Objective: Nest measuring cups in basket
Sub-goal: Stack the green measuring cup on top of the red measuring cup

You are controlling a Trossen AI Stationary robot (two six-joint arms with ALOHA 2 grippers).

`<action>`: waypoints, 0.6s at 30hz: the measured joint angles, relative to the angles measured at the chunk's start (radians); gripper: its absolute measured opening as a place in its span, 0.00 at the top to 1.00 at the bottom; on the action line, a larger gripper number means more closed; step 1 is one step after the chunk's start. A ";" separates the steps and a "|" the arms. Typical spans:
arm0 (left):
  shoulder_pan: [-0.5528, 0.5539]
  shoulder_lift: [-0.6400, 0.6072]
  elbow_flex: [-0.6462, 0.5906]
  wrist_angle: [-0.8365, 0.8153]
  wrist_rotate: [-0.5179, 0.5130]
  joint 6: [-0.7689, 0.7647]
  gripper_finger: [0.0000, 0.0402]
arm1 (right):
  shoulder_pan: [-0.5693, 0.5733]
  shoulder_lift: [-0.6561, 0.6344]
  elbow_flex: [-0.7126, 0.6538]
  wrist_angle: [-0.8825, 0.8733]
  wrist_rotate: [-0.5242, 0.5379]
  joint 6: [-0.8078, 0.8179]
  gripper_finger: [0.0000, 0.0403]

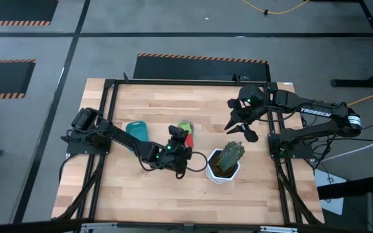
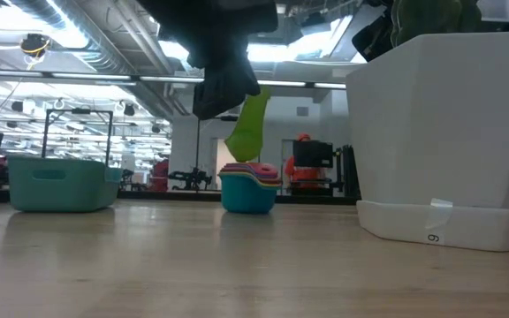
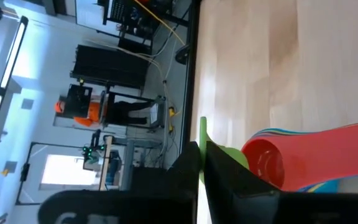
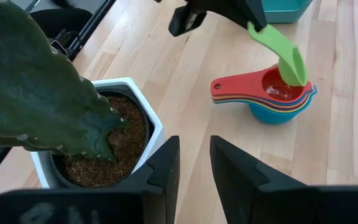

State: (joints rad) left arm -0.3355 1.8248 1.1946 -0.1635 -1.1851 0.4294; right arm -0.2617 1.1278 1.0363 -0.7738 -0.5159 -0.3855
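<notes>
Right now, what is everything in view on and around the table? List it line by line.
green measuring cup: one, green, held by its handle above the stack, tilted
stack of measuring cups: one nested stack, red on top, blue at the bottom, mid-table
basket: one, teal, left of the stack
pot: one, white, holding a green plant, right of the stack
table: one, light wood
left gripper: fingers shut on the green cup's handle
right gripper: hovering near the table's right edge, holding nothing

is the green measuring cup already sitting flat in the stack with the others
No, the left gripper holds the green measuring cup by its handle, tilted above the red cup atop the stack.
</notes>
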 joint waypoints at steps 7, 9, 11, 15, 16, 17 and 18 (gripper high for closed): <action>0.030 0.000 0.000 0.000 0.039 -0.003 0.99 | 0.000 0.000 0.000 0.000 0.000 0.000 0.77; 0.035 0.000 0.000 0.000 0.057 -0.007 0.99 | 0.000 0.000 0.000 0.000 0.000 0.000 0.77; 0.037 0.000 0.000 0.000 0.069 -0.007 0.99 | 0.000 0.000 0.000 0.000 0.000 0.000 0.77; 0.037 0.000 0.000 0.000 0.073 -0.007 0.99 | 0.000 0.000 0.000 0.000 0.000 0.000 0.77; 0.037 0.000 0.000 0.000 0.074 -0.007 0.98 | 0.000 0.000 0.000 0.000 0.000 0.000 0.77; 0.036 0.000 0.000 -0.001 0.074 -0.007 0.98 | 0.000 0.000 0.000 0.000 0.000 0.000 0.77; 0.034 0.000 0.000 0.000 0.074 -0.007 0.97 | 0.000 0.000 0.000 0.000 0.000 0.000 0.77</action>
State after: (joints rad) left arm -0.3012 1.8248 1.1946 -0.1638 -1.1106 0.4221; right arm -0.2618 1.1278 1.0363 -0.7742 -0.5159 -0.3855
